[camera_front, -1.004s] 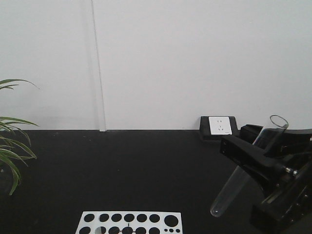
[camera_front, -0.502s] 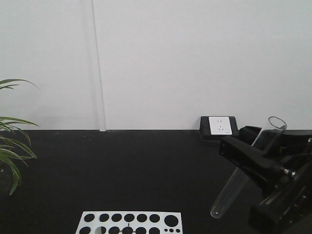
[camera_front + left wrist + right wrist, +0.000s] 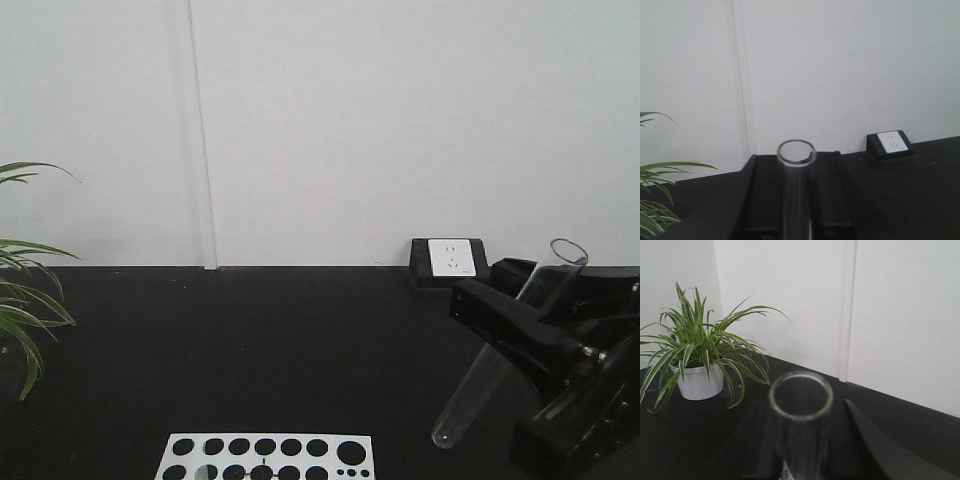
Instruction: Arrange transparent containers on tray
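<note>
The right tool (image 3: pixel 488 288) is on the right side of the front view. Its 2 black fingers (image 3: pixel 520 325) are closed on a test tube (image 3: pixel 470 392), 1 finger on each side of the glass. The tube is up in the air above the black tabletop (image 3: pixel 250 350) and touches nothing but the tool. It leans. Its open rim is up and to the right, and its round bottom points down and to the left. In the right wrist view its rim is a big blurry ring between the 2 fingers.

The left tool (image 3: pixel 796 162) shows only in the left wrist view. A second test tube (image 3: pixel 797 195) stands up between its 2 black fingers, with the open rim on top. The fingers sit close on both sides of the glass, so the tool looks closed on it. The bottom of this tube is out of the picture.

A white rack (image 3: pixel 300 460) with round holes lies on the tabletop at the bottom edge of the front view, well to the left of the right tool. A green plant (image 3: pixel 705 347) in a white pot (image 3: pixel 697 382) stands on the tabletop by the white wall (image 3: pixel 350 120). A white socket (image 3: pixel 449 257) in a black box sits at the back of the tabletop, against the wall, near the right tool.
</note>
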### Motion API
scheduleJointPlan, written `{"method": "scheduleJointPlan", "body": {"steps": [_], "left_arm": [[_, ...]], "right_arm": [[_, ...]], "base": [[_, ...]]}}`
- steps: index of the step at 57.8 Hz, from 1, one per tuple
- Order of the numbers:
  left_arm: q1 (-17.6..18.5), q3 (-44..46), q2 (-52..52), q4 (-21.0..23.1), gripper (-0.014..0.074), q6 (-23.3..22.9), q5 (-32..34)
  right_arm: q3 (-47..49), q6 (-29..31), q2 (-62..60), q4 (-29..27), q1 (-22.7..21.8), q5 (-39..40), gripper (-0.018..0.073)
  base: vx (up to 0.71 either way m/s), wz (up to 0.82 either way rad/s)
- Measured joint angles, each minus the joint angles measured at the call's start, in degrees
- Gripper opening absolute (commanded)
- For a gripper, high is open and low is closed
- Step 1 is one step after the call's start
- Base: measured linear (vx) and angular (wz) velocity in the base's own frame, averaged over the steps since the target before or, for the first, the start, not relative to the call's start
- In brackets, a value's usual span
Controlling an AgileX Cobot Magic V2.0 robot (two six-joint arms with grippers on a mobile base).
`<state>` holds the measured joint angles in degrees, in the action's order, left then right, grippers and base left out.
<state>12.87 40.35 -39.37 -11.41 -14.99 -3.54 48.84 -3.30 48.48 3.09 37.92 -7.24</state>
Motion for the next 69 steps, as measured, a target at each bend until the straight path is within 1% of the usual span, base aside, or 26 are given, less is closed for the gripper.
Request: {"method": "scheduleJointPlan", "body": {"steps": [37,69], "left_arm": [[0.0,0.0,0.0,0.0,0.0132,0.0,0.0],[0.0,0.0,0.0,0.0,0.0132,0.0,0.0]], "right_arm": [[0.0,0.0,0.0,0.0,0.0,0.0,0.0146],[0.0,0.0,0.0,0.0,0.0,0.0,0.0146]], "base": [[-0.02,0.0],[-0.16,0.0]]}}
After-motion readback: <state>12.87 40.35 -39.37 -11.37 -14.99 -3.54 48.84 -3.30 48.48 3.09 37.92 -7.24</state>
